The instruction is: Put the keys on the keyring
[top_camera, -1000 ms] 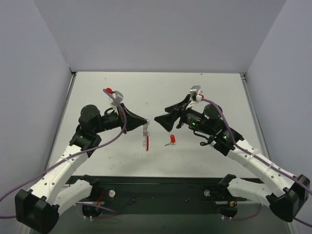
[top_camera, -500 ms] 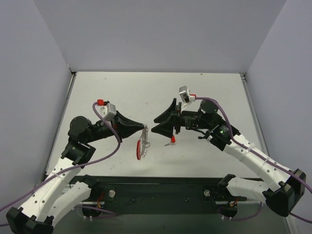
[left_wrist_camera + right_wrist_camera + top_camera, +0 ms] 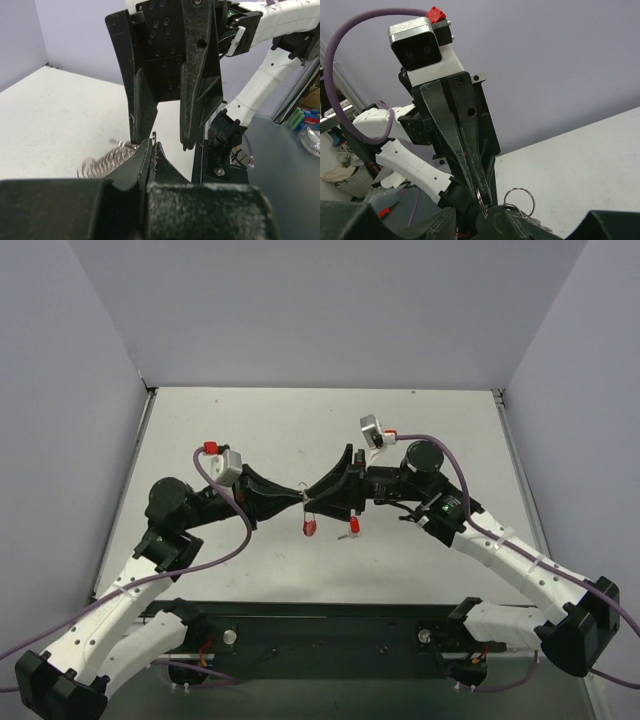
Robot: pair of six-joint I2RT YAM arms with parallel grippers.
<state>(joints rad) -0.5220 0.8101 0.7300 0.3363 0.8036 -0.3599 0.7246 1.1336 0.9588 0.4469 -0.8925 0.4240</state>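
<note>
**Hazards.** The left gripper (image 3: 299, 498) was pressed together on the upper end of the keyring (image 3: 309, 527), a thin silvery beaded chain loop joined to a curved bright red band. The right gripper (image 3: 314, 494) met it tip to tip. In the left wrist view the right gripper's fingers (image 3: 141, 120) stood apart. They straddled the left tips and a short upright wire end (image 3: 155, 135), with nothing visibly clamped.

1. The right jaws could land on the left fingers instead of the wire, so the two tools would bind without a second grip on the keyring.
2. The chain is thin, so a nudge from the right tips could pull it out of the pinch and drop the keyring.
3. The red band hung free and would probably swing under any sideways push.
4. The key (image 3: 352, 527), a tiny silver metal blade with a bright red plastic head, lay loose on the white table (image 3: 250, 430). A lowered arm could knock it away.

**Location.** The keyring hung mid-table, apparently off the surface. The key lay just beside the pinch point at 4 o'clock, under the right gripper and held by neither tool.

**Orientation.** Seen from overhead, the keyring's long axis ran from 12 to 6 o'clock, with the chain at 12 and the band at 6. This was probably a plain vertical hang. The key's head pointed towards about 1 o'clock and its blade towards about 7, though it was too small to be sure.
</note>
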